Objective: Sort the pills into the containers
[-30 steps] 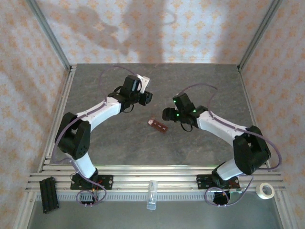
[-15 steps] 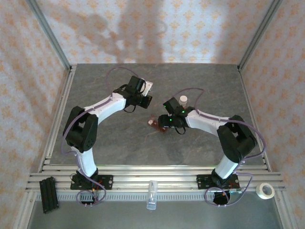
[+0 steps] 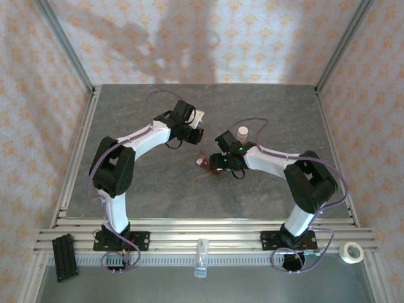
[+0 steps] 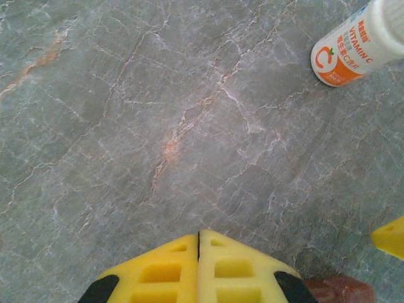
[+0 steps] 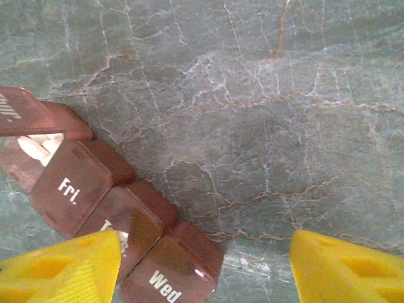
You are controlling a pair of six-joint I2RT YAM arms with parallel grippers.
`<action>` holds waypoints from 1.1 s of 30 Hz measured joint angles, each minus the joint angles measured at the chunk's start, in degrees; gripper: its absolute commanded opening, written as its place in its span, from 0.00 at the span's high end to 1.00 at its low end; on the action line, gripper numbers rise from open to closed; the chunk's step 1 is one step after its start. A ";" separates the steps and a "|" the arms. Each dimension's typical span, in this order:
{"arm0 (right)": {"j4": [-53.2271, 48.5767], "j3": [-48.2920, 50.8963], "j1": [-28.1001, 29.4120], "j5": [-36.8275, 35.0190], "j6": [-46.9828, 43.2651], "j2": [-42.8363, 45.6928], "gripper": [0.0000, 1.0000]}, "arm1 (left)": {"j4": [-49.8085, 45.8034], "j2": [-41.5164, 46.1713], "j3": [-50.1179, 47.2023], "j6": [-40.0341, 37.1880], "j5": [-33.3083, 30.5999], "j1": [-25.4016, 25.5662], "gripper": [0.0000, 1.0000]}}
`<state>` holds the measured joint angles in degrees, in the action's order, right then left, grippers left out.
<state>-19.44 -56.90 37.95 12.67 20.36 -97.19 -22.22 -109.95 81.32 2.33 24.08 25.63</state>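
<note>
The containers [image 5: 95,189] are a reddish-brown strip of joined boxes on the grey table, with lids marked "Fri." and "Wed". White pills [image 5: 38,146] lie in one box under a raised lid. My right gripper [image 5: 205,252] is open just above the strip's end, with its left finger [image 5: 63,271] over a lid. From above, the right gripper [image 3: 214,163] covers part of the containers [image 3: 203,164]. My left gripper [image 4: 199,243] is shut on nothing, and from above it [image 3: 192,134] hovers just behind the strip. A corner of the containers [image 4: 334,290] peeks in at its lower right.
A white and orange Vitamin C bottle [image 4: 353,47] [image 3: 242,132] stands behind the right wrist. On the front rails lie a clear tube [image 3: 201,257], a black block [image 3: 65,257] and a tape roll [image 3: 351,252]. Metal frame posts and patterned walls enclose the table.
My right gripper has swung left and down onto the containers, uncovering the bottle behind it. The left gripper has shut and shifted slightly right.
</note>
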 measured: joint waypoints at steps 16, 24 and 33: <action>1.90 0.61 0.00 0.22 1.01 -0.85 0.30 | -2.91 -3.89 2.01 0.63 1.09 2.56 1.00; 2.45 0.83 0.00 0.24 1.68 -0.96 0.31 | -5.40 -3.89 2.32 0.59 1.33 3.17 1.00; 2.93 0.92 0.00 0.24 2.12 -1.07 0.31 | -7.41 -2.32 0.72 0.57 2.75 3.34 1.00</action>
<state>-16.51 -55.99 37.95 12.91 22.48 -98.26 -29.63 -112.27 82.04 2.90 26.83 28.97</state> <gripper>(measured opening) 0.694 0.052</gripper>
